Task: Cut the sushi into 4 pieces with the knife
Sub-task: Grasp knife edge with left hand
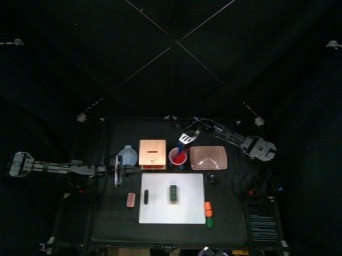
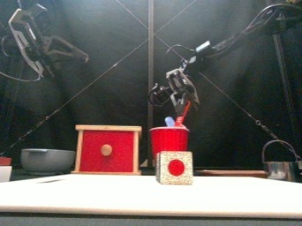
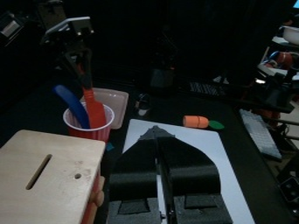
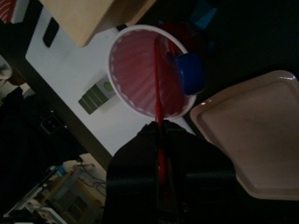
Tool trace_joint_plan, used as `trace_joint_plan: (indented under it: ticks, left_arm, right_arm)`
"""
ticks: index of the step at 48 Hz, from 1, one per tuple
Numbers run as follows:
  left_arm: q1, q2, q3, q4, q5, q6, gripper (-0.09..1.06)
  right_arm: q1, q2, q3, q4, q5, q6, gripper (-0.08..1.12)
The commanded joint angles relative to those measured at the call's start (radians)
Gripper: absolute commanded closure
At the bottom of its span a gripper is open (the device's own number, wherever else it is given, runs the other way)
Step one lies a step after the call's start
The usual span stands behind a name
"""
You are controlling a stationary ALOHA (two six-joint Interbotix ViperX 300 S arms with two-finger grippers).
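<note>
Top view looks down on the bench [image 1: 167, 230], front level across it, wrists near; all share the red cup [image 1: 178, 157].

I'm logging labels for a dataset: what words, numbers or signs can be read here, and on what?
None can be read.
The red plastic cup, pale wooden box with red drawer front and white cutting board carry no print.
The dark green toy sushi roll shows only a red dot.
</note>
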Motion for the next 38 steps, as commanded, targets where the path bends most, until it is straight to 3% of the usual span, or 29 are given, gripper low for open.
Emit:
trace_joint_plan:
  ticks: [1, 11, 17, 27, 38]
  left_arm:
    - [0.006, 0.000, -0.012, 0.000, -0.006, 0.000, 0.72]
    - [0.006, -0.021, -0.012, -0.005, -0.006, -0.002, 0.70]
    - [0.006, -0.026, -0.012, -0.028, -0.005, -0.002, 0.65]
    - [0.006, -0.026, -0.012, -0.084, -0.005, 0.000, 0.45]
    - [0.000, -0.025, -0.014, -0.087, -0.005, -0.002, 0.23]
  right_arm:
    - [0.009, -0.063, -0.072, 0.008, 0.038, -0.002, 1.00]
    - [0.060, -0.160, -0.104, 0.002, 0.060, -0.003, 1.00]
    - [0.100, -0.218, -0.084, -0.006, 0.057, -0.005, 1.00]
    - [0.178, -0.336, -0.041, -0.075, 0.009, -0.005, 1.00]
    - [0.281, -0.466, 0.132, -0.133, -0.241, -0.009, 1.00]
